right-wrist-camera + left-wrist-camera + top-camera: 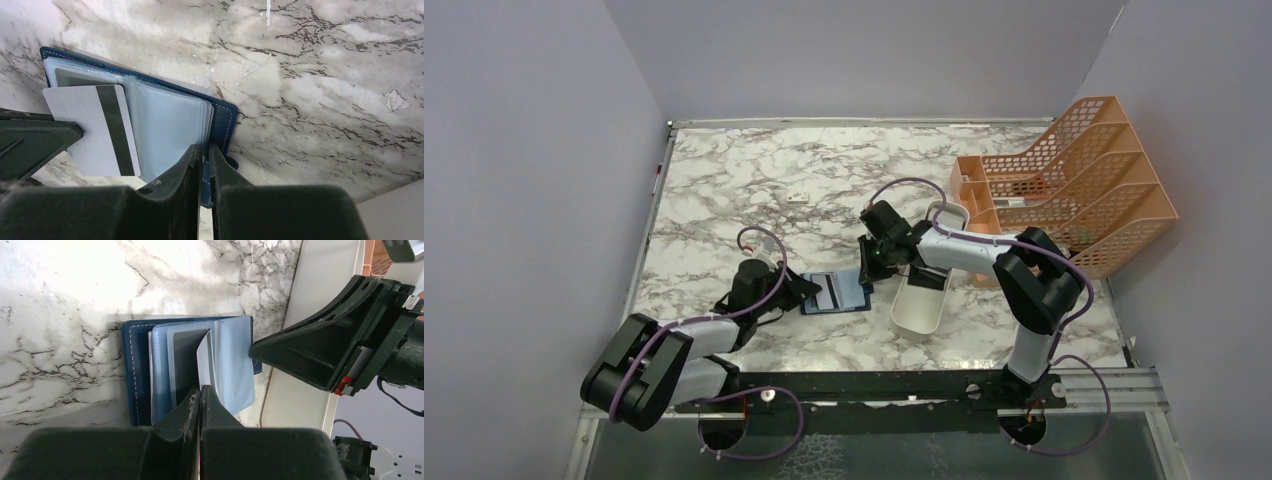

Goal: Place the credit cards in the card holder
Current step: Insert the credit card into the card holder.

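The left claw (201, 396), pinched shut on a pale, dark-striped credit card (204, 357), holds it edge-up just ahead of its tips, over the open navy card holder (235, 365), whose sleeve holds a grey card (184, 365). Opposite, the right claw (205, 151) clamps the holder's far edge.

Orange rack (1074, 190), white tray (916, 308), small white block (798, 197) on marble table (754, 170).

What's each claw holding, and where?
The left claw pinches a credit card by one edge; right claw pinches the card holder at its outer edge.
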